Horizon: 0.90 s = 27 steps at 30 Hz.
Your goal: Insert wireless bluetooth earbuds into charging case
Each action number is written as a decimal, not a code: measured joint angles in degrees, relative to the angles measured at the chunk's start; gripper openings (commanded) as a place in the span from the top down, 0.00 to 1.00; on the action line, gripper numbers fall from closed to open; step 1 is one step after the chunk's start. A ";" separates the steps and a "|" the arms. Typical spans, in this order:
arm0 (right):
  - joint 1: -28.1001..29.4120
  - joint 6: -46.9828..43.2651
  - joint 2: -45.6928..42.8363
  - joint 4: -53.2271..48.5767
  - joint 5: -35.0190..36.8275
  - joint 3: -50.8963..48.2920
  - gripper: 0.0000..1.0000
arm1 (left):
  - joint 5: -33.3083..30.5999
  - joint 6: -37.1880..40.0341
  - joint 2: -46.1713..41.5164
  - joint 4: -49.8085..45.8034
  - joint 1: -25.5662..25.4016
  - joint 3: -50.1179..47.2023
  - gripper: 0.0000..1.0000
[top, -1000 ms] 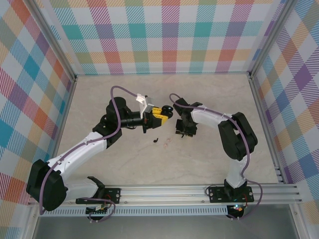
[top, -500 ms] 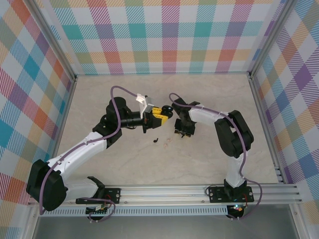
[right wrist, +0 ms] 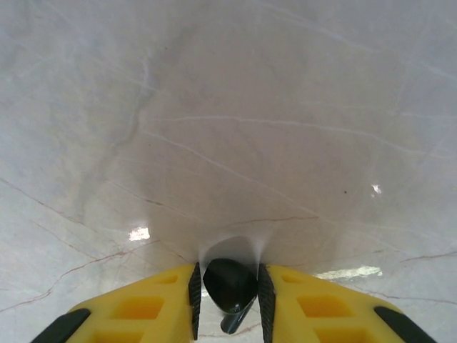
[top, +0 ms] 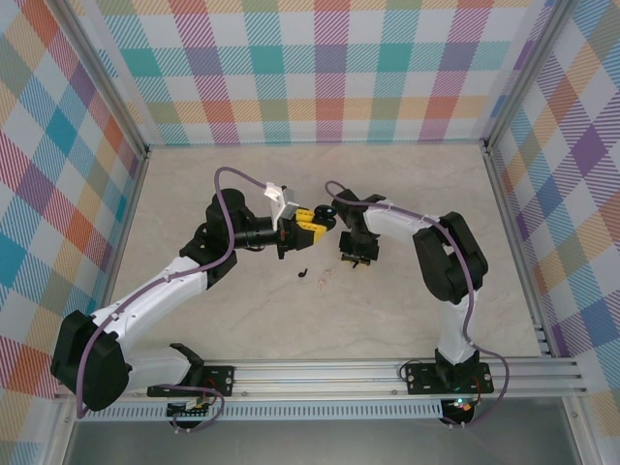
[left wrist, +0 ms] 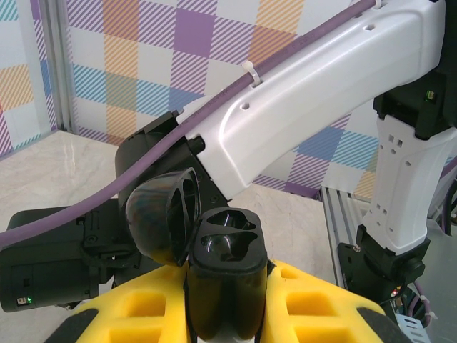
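Note:
The charging case [left wrist: 227, 246] is a black oval pod with two hollow wells, its lid [left wrist: 161, 218] hinged open to the left. My left gripper [left wrist: 227, 293] is shut on it between yellow fingers and holds it above the table [top: 327, 213]. Just to its right, my right gripper [top: 353, 257] points down at the table. In the right wrist view a black earbud [right wrist: 228, 282] sits between the dark pads [right wrist: 265, 300] of the right gripper [right wrist: 230, 293], which are still closing around it on the marble. A second black earbud [top: 303, 272] lies on the table below the left gripper [top: 318, 219].
My right arm's white link [left wrist: 321, 107] passes close behind the held case. A faint pinkish mark [top: 325, 276] shows beside the loose earbud. Plaid walls enclose the beige marble table [top: 242, 320], and an aluminium rail [top: 387, 373] runs along its near edge.
The right gripper's fingers have narrowed around the earbud and its arm has shifted slightly left. The left arm and the case have not moved.

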 measured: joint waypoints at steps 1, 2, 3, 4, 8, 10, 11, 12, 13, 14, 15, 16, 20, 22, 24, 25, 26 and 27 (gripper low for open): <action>0.00 -0.98 0.22 -0.39 0.00 0.33 0.73 | 0.00 0.00 -0.02 0.00 0.00 0.00 0.85; 0.00 -2.05 0.37 -0.79 0.00 0.57 0.73 | 0.00 0.00 -0.02 0.00 0.00 0.00 0.85; 0.00 -2.91 0.44 -0.98 0.00 0.72 0.74 | 0.00 0.00 -0.02 0.00 0.00 0.00 0.85; 0.00 -3.91 0.46 -1.07 0.02 0.74 0.74 | 0.00 0.00 -0.02 0.00 0.00 0.00 0.85; 0.00 -8.11 0.46 -1.20 0.39 0.76 0.75 | 0.00 0.00 -0.02 0.00 0.00 0.00 0.85; 0.02 -10.60 0.46 -1.20 0.42 0.76 0.76 | 0.00 0.00 -0.02 0.00 0.00 0.00 0.85; 0.07 -11.89 0.46 -1.20 0.39 0.76 0.76 | 0.00 0.00 -0.02 0.00 0.00 0.00 0.85; 0.09 -13.09 0.44 -1.20 0.37 0.76 0.76 | 0.00 0.00 -0.02 0.00 0.00 0.00 0.85; 0.22 -14.45 0.46 -1.18 0.33 0.76 0.76 | 0.00 0.00 -0.02 0.00 0.00 0.00 0.85; 0.28 -15.74 0.46 -1.18 0.31 0.76 0.76 | 0.00 0.00 -0.02 0.00 0.00 0.00 0.85; 0.35 -16.65 0.44 -1.20 0.35 0.76 0.75 | 0.00 0.00 -0.02 0.00 0.00 0.00 0.85; 0.42 -17.57 0.44 -1.20 0.39 0.76 0.74 | 0.00 0.00 -0.02 0.00 0.00 0.00 0.86; 0.46 -18.93 0.46 -1.20 0.17 0.76 0.63 | 0.00 -0.02 -0.02 0.00 0.00 0.00 0.86; 0.74 -18.51 0.46 -1.01 -0.09 0.79 0.59 | 0.00 -0.02 -0.02 0.00 0.00 0.00 0.86; 0.83 -17.38 0.46 -0.90 -0.31 0.94 0.59 | 0.00 0.00 -0.02 0.00 0.00 0.00 0.86; 0.83 -16.33 0.46 -0.90 -0.37 1.05 0.59 | 0.00 -0.02 -0.02 0.00 0.00 0.00 0.86; 0.81 -15.21 0.46 -0.90 -0.44 1.07 0.59 | 0.00 -0.02 -0.02 0.00 0.00 0.00 0.86; 0.81 -14.03 0.46 -0.87 -0.50 1.07 0.59 | 0.00 -0.02 -0.02 0.00 0.00 0.00 0.85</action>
